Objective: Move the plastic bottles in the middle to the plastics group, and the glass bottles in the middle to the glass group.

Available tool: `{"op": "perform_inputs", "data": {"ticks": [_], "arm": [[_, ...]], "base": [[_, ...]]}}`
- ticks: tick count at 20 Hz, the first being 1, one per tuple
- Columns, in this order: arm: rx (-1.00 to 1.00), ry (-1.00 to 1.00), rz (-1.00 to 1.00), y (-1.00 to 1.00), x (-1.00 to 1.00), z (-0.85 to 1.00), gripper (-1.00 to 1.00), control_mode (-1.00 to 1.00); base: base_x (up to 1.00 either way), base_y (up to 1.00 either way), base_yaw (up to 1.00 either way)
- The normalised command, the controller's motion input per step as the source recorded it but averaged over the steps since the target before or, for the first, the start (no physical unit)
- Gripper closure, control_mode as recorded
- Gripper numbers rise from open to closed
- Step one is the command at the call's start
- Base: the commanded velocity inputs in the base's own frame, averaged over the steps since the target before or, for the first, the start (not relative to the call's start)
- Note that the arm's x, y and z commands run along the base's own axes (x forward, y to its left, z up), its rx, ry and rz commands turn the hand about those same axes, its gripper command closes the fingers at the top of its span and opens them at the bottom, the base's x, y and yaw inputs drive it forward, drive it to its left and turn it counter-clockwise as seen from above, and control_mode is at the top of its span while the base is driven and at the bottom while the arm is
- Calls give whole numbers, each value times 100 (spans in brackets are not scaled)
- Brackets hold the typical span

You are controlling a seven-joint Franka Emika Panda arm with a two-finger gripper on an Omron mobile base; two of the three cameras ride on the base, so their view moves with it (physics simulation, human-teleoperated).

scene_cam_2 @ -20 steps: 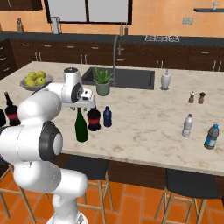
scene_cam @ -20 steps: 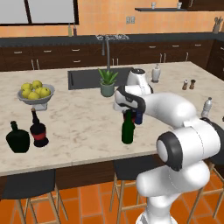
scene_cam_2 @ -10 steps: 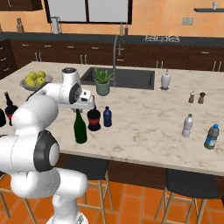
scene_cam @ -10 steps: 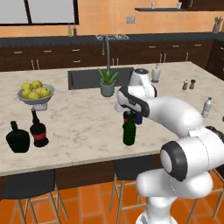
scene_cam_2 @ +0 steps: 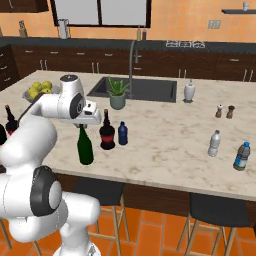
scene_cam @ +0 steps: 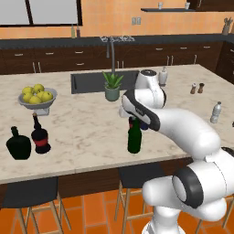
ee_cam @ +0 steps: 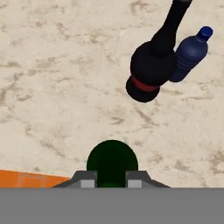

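I have the claw clamped on the neck of the tall slim green wine bottle, which stands upright near the front edge of the marble island counter. From above its shoulder reads as a glossy dark-green dome. Just beside it stand a round-bodied dark bottle with a red label and long neck and a small dark-blue plastic bottle. Far left, 1 squat black-green flask sits beside another red-labelled bottle

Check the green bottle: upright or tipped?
Upright. The green bottle stands on the counter, base flat, neck vertical, the gripper shut on its top.
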Motion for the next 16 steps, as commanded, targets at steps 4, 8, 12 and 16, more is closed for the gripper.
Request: {"op": "perform_inputs", "data": {"ticks": [4, 8, 12, 16], "arm": [[4, 0, 0, 64, -29, 17, 100, -100], [1, 0, 0, 72, -10, 15, 100, -100], [0, 0, 0, 80, 0, 16, 100, -100], [0, 0, 0, 90, 9, 8, 100, -100]], "base": [[0, 0, 0], [0, 0, 0], [0, 0, 0], [0, 0, 0]]}}
